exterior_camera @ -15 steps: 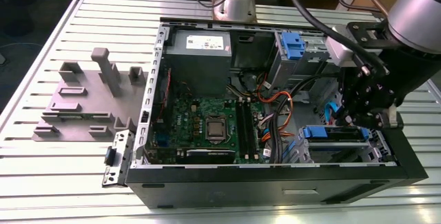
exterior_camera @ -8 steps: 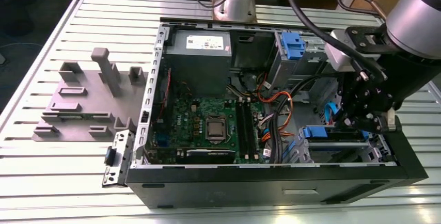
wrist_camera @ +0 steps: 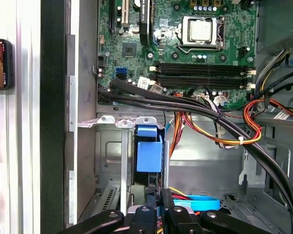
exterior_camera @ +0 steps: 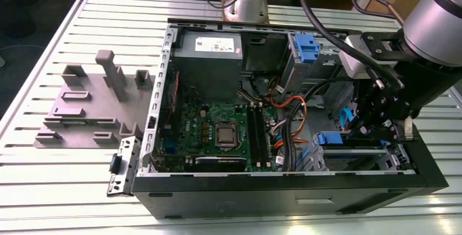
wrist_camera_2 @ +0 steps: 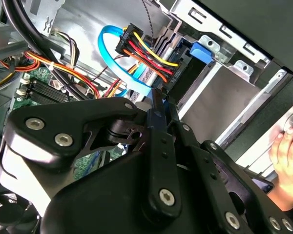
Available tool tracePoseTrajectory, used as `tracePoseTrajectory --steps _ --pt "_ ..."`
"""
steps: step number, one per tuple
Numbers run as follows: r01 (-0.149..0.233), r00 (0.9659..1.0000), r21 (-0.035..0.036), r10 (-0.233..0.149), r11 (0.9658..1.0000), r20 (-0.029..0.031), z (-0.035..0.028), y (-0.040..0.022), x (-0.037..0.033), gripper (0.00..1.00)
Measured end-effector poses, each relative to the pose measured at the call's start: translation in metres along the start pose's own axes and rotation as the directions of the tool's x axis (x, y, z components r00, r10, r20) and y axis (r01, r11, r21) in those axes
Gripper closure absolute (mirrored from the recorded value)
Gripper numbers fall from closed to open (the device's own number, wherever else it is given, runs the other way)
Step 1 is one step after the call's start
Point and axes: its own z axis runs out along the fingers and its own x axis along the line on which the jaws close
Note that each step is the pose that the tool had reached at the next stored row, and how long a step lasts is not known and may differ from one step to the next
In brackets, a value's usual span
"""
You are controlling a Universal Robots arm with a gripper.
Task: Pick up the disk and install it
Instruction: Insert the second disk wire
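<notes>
One arm reaches down into the open computer case (exterior_camera: 173,83) that lies on its side on the slatted bench (exterior_camera: 65,34). In the exterior view the gripper (exterior_camera: 384,132) hangs low in the drive-bay corner of the case, at the exterior view's right, just above a blue-framed part seated in the metal cage (exterior_camera: 354,156). This part looks like the disk (exterior_camera: 334,138), standing on edge in the bay; in the first wrist view its blue bracket (wrist_camera: 149,153) shows slotted upright between the cage walls, with the gripper's black fingers (wrist_camera: 167,204) close together right at its near end, seemingly pinching it, though I cannot tell for certain that they clamp it. A light-blue flat cable (wrist_camera_2: 115,58) and a bundle of red, yellow and black wires (wrist_camera_2: 146,56) run to a connector beside the bay. The motherboard (exterior_camera: 216,129) lies further in. A grey moulded fixture (exterior_camera: 90,102) sits on the bench at the exterior view's left. A person's hand (wrist_camera_2: 287,161) rests beyond the case edge.
</notes>
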Motion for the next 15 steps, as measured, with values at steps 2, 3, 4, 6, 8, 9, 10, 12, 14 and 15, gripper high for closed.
tracePoseTrajectory --steps 2,3,4,6,8,9,10,12,14,15 --pt "0.000 1.0000 -0.0004 0.000 1.0000 0.0013 0.0005 0.0000 0.0001 0.84" --pt "0.000 1.0000 -0.0012 0.000 1.0000 0.0016 0.0006 0.0000 0.0001 0.84" --pt "0.000 1.0000 -0.0021 0.000 1.0000 0.0021 0.0009 0.0000 0.0001 0.84" --pt "0.001 1.0000 -0.0031 -0.001 1.0000 0.0031 0.0013 -0.0001 0.0001 0.84" --pt "0.001 1.0000 -0.0040 -0.001 1.0000 0.0034 0.0016 -0.0007 0.0001 0.84" --pt "0.001 1.0000 -0.0042 -0.001 1.0000 0.0035 0.0016 -0.0009 0.0001 0.84" --pt "0.001 1.0000 -0.0043 -0.001 1.0000 0.0036 0.0017 -0.0012 0.0001 0.84" --pt "0.001 1.0000 -0.0043 -0.001 1.0000 0.0035 0.0017 -0.0012 0.0001 0.84" --pt "0.001 1.0000 -0.0043 -0.001 1.0000 0.0036 0.0017 -0.0013 0.0001 0.84" --pt "0.001 1.0000 -0.0043 -0.001 1.0000 0.0035 0.0017 -0.0013 0.0001 0.84"
